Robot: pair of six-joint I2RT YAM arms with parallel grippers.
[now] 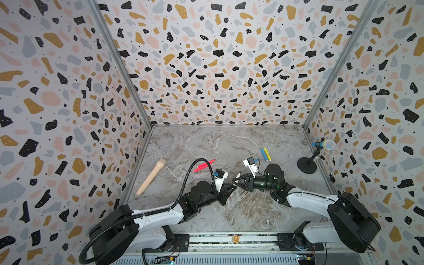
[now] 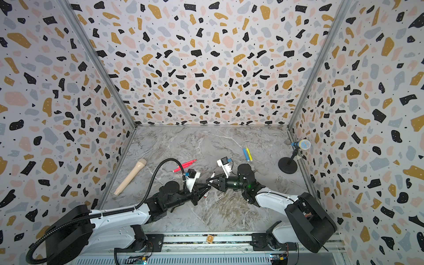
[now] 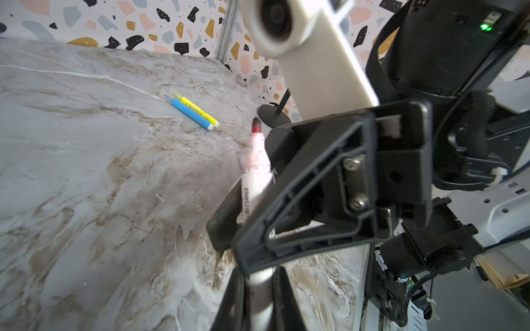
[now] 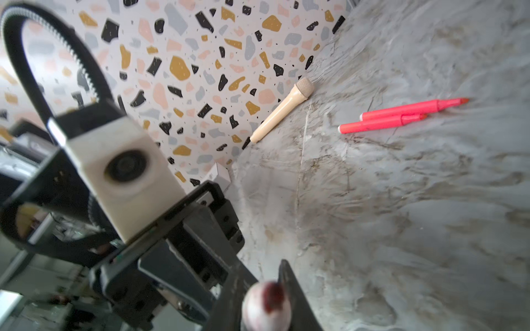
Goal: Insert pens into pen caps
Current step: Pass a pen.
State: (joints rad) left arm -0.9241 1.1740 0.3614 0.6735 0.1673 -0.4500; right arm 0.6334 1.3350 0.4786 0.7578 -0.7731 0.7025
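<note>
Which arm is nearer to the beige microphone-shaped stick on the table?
Left. The left arm lies beside the beige stick, not touching it; the right arm is farther, on the other side of the left arm.

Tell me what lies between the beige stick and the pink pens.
Only bare marble table separates the beige stick from the pink pens, shown in the right wrist view.

In the foreground the right gripper (image 4: 258, 282) clamps a white, red-ended pen (image 4: 266, 308); two neon pink marker pens (image 4: 401, 110) lie together beyond.
</note>
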